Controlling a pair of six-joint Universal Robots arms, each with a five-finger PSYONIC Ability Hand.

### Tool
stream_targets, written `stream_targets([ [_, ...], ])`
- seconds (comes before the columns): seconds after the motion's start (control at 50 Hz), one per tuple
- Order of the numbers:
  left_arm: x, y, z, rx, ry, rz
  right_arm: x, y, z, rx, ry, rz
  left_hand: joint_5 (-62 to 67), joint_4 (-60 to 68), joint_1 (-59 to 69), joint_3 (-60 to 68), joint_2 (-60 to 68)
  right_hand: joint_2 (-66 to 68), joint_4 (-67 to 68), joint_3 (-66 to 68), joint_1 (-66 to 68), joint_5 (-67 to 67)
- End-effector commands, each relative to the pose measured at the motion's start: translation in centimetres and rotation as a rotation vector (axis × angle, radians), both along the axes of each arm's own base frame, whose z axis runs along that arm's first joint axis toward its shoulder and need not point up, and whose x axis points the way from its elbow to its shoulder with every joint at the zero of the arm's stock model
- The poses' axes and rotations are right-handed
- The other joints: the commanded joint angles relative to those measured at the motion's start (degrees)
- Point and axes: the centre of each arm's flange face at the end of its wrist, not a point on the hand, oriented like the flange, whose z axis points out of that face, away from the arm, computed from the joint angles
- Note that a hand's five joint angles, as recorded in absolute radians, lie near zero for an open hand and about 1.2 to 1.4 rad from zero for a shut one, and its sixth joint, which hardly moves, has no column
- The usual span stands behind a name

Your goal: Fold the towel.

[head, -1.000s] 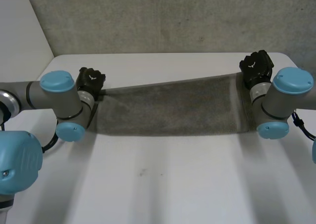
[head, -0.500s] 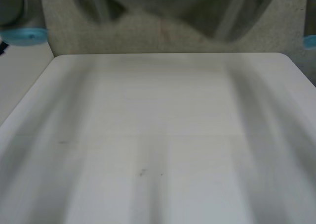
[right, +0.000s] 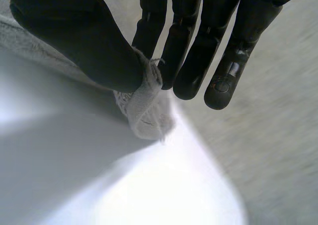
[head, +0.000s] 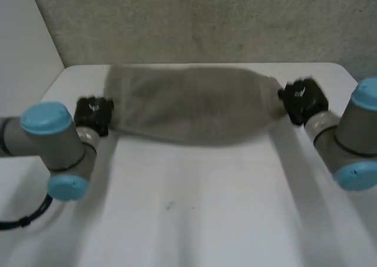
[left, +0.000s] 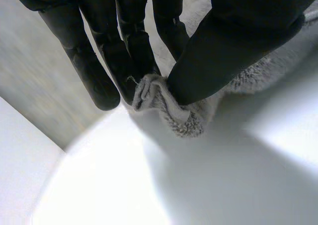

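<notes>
Pinches grey fuzzy terry towel (head: pixel 194 105) by two bunched corners, thumb clamped against straight fingers in black left hand (head: pixel 93 115) and black right hand (head: pixel 301 99), swung in the air above far half of white table (head: pixel 206 208) (small bites only), so may slip free or land skewed.

You have no text, label, brand or number to read here. In the head view, the small pale marks on the back of the left hand (head: pixel 92 111) and the right hand (head: pixel 301 98) are too blurred to make out.
</notes>
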Motion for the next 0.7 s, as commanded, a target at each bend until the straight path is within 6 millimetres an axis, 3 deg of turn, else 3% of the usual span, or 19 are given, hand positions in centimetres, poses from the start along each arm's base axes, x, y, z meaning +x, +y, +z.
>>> stream_targets([
  [0.02,0.9,2.5,-2.4,0.119,-0.044,0.005,-1.0,2.6,-3.4,0.245,0.063,-0.009,10.86,10.22,11.59,10.31,10.20,12.48,11.57,11.81,24.35,12.73],
  [0.16,1.9,5.4,-0.5,0.175,-0.062,0.007,-1.9,5.4,-1.0,0.280,0.075,-0.013,10.86,10.22,11.59,10.31,10.20,12.48,11.57,11.81,24.35,12.73],
  [0.26,3.1,8.4,0.5,0.239,-0.126,0.001,-3.9,6.2,-1.0,0.299,0.106,-0.050,10.86,10.22,11.59,10.31,10.20,12.48,11.57,11.81,24.35,12.73],
  [0.38,3.4,9.8,0.9,0.234,-0.157,-0.021,-5.0,7.4,-1.1,0.294,0.125,-0.056,10.86,10.22,11.59,10.31,10.20,12.48,11.57,11.81,24.35,12.73],
  [0.42,2.9,9.6,1.1,0.220,-0.144,-0.069,-4.9,7.4,-1.2,0.291,0.116,-0.046,-34.16,-34.79,-33.43,-34.71,-34.82,12.48,11.57,11.81,24.35,12.73],
  [0.44,2.9,9.6,1.1,0.220,-0.144,-0.069,-4.9,7.4,-1.2,0.291,0.116,-0.045,-34.37,-35.00,-33.63,-34.92,-35.03,12.48,11.57,11.81,24.35,12.73],
  [0.48,2.8,9.3,1.3,0.217,-0.123,-0.121,-4.8,7.2,-1.2,0.274,0.100,-0.037,-49.79,-50.42,-49.05,-50.33,-50.44,12.48,11.57,11.81,24.35,12.73],
  [0.7,6.0,7.1,1.0,0.249,-0.061,-0.139,-5.9,6.0,-1.2,0.233,0.043,-0.080,-51.53,-52.16,-50.79,-52.08,-52.19,12.48,11.57,11.81,24.35,12.73],
])
